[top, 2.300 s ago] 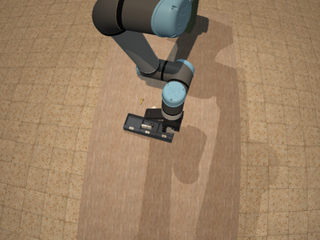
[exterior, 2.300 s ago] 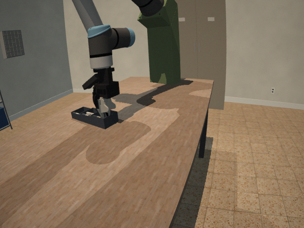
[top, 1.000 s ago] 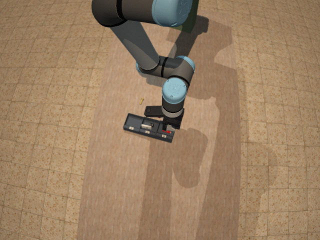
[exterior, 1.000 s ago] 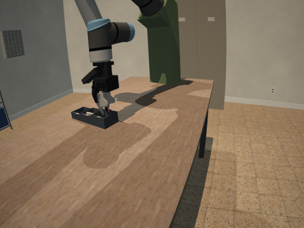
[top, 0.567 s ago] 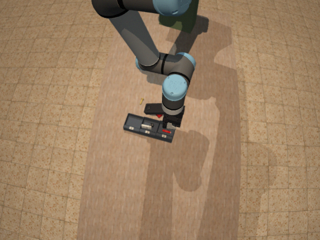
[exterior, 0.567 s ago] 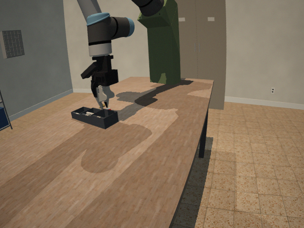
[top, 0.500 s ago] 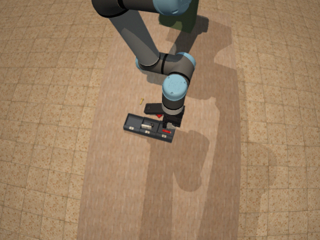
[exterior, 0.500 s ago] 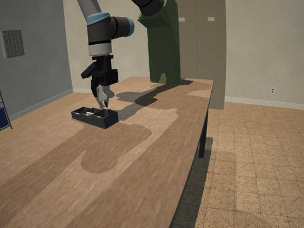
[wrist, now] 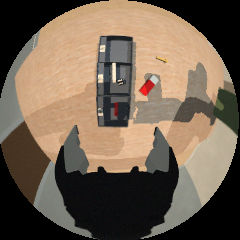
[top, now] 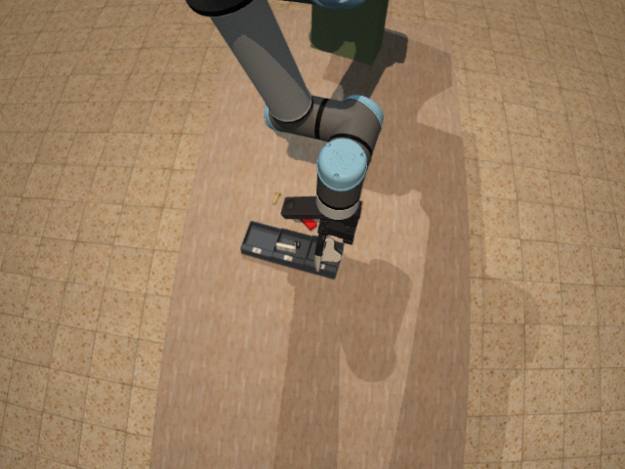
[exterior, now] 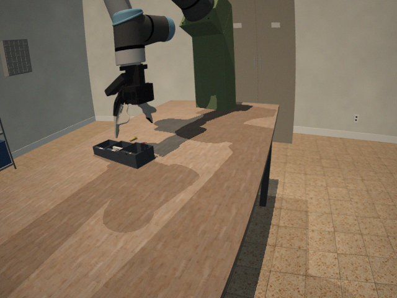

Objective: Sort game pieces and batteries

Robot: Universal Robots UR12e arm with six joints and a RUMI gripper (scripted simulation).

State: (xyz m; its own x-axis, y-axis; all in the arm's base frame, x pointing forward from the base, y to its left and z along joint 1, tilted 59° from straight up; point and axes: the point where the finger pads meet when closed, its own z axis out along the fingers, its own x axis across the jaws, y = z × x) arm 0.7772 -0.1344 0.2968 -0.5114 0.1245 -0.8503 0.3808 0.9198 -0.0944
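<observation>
Tool [top: 323, 254] [exterior: 133, 130] [wrist: 116, 127] open, gripping nothing. Lower squarely over red-and-white block [top: 308, 223] [wrist: 149, 85], clear of bin wall, before closing.

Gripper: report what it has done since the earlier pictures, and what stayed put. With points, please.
The gripper [top: 321, 247] [exterior: 134, 128] [wrist: 116, 127] has risen from the bin tray's end compartment and its fingers have spread wide. A red piece [wrist: 116, 109] lies in that compartment, apparently let go there. The bin tray [top: 272, 260] [exterior: 128, 159] [wrist: 99, 65] and yellow piece [top: 276, 197] [exterior: 133, 138] [wrist: 161, 59] stayed put.
</observation>
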